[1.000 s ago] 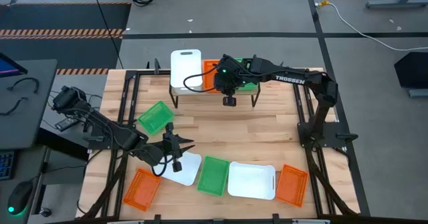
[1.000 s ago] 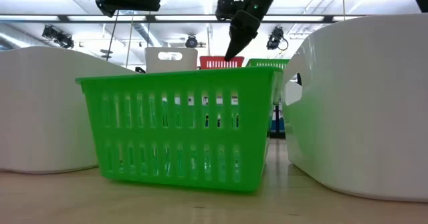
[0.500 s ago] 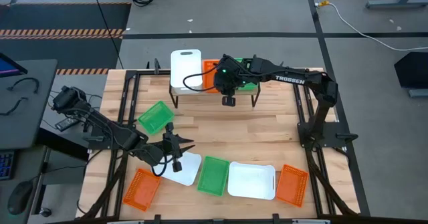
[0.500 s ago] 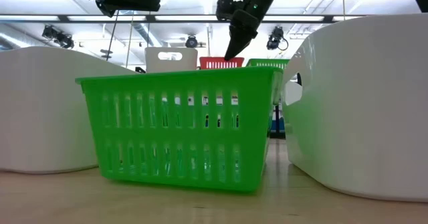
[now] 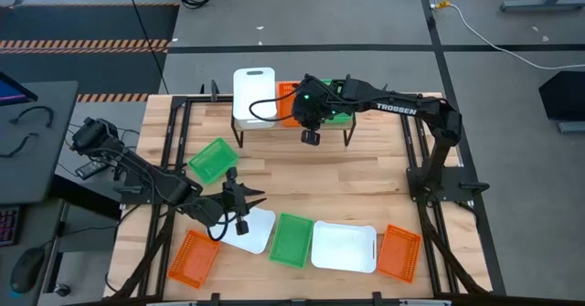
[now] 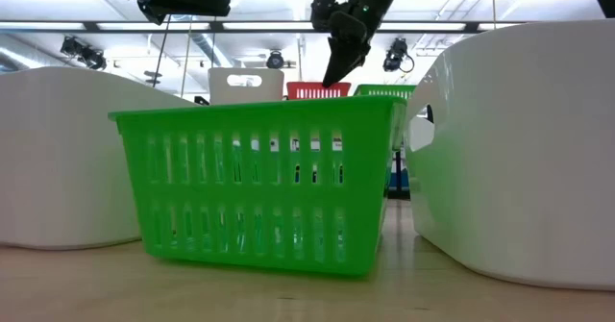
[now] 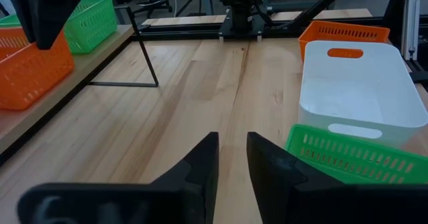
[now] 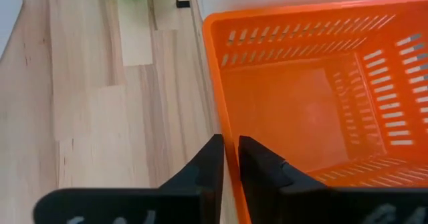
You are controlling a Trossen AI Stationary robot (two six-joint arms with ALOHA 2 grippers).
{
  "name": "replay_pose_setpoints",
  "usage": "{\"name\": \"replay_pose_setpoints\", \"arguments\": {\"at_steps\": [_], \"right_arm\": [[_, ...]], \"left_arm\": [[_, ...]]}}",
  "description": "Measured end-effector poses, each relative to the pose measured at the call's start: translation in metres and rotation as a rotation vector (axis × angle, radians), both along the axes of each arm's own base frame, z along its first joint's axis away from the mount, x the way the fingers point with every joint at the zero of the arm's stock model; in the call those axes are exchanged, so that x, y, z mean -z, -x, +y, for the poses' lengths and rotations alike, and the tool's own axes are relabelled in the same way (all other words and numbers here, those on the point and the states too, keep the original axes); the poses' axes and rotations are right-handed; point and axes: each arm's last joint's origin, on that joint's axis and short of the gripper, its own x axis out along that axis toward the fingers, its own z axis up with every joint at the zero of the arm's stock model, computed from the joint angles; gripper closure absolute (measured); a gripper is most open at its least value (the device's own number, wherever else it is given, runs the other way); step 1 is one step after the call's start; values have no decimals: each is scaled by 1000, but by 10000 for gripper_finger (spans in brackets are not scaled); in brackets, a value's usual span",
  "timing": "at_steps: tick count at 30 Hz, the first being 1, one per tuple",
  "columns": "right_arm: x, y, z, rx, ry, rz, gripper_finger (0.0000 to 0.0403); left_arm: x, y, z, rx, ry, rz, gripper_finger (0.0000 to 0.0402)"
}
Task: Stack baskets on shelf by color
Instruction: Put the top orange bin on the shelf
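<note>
- Up on the shelf (image 5: 274,123), the right tool (image 8: 229,158) pinches the orange basket (image 8: 314,90) by its rim.
- Nearby, the left tool (image 7: 232,158) hovers over the surface (image 7: 187,97), fingers slightly apart, grasping nothing.

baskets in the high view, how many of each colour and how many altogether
white baskets: 3
orange baskets: 3
green baskets: 3
total: 9
</note>
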Motion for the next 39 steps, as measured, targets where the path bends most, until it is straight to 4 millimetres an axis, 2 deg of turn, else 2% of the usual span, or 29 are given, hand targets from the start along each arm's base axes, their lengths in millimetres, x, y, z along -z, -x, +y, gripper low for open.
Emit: {"name": "replay_pose_setpoints", "arguments": {"at_steps": [10, 22, 32, 39], "right_arm": [[0, 0, 0, -8, 4, 3, 364], [3, 6, -3, -141, 74, 90, 368], [3, 6, -4, -142, 77, 91, 370], [2, 5, -4, -160, 94, 80, 352]], "left_arm": [[0, 0, 0, 0, 0, 0, 311], [0, 0, 0, 0, 0, 0, 318], [0, 0, 0, 0, 0, 0, 311], [0, 0, 0, 0, 0, 1, 316]]}}
